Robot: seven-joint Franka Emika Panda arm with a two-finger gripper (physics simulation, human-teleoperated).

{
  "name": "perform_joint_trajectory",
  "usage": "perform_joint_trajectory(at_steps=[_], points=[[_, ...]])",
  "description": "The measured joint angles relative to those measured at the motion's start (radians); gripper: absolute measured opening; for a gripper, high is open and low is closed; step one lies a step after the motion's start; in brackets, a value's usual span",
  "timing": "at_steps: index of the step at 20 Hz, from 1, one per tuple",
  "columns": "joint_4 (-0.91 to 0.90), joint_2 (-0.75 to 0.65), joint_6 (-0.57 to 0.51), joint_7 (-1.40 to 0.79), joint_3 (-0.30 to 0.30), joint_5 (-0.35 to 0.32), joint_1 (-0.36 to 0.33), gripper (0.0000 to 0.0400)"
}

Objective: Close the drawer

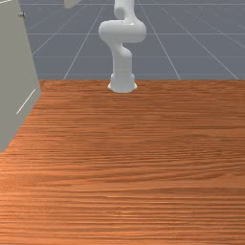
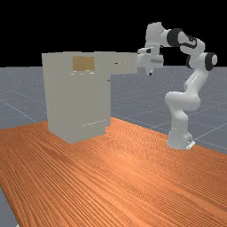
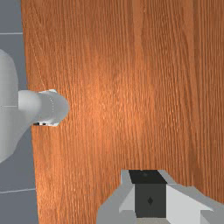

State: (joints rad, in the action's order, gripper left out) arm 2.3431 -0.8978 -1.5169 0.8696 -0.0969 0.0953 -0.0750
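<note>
A white-and-grey robot arm (image 2: pixel 179 104) brings its gripper (image 2: pixel 150 72) to the outer end of an open drawer (image 2: pixel 126 64), upper right of center in the far view. How wide the jaws stand, and whether they hold anything, cannot be told from these angles. The drawer juts from the top of a pale grey cabinet (image 2: pixel 77 102) toward the far view's right, its outer end meeting the near outline of the gripper; whether the two touch is unclear. The drawer lies on the far view's left of the jaws, between them and the cabinet.

The cabinet stands on a table (image 2: pixel 128 186) of orange-brown wood, left of center in the far view, a tan panel (image 2: pixel 83 63) near its top. In the front view, it rises along the upper left edge, while the arm's base stands at the table's far edge, upper center. The wrist view looks down on the wood grain, the gripper at the frame's bottom edge.
</note>
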Motion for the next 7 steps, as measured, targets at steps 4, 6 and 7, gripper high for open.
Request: perform_joint_trajectory(at_steps=[4, 6, 7], points=[[-0.103, 0.085, -0.017, 0.401, -0.233, 0.132, 0.048, 0.0000], [-0.206, 0.186, -0.040, 0.567, -0.366, 0.165, 0.053, 0.0000], [-0.337, 0.261, -0.018, 0.895, -0.529, 0.194, 0.170, 0.0000]])
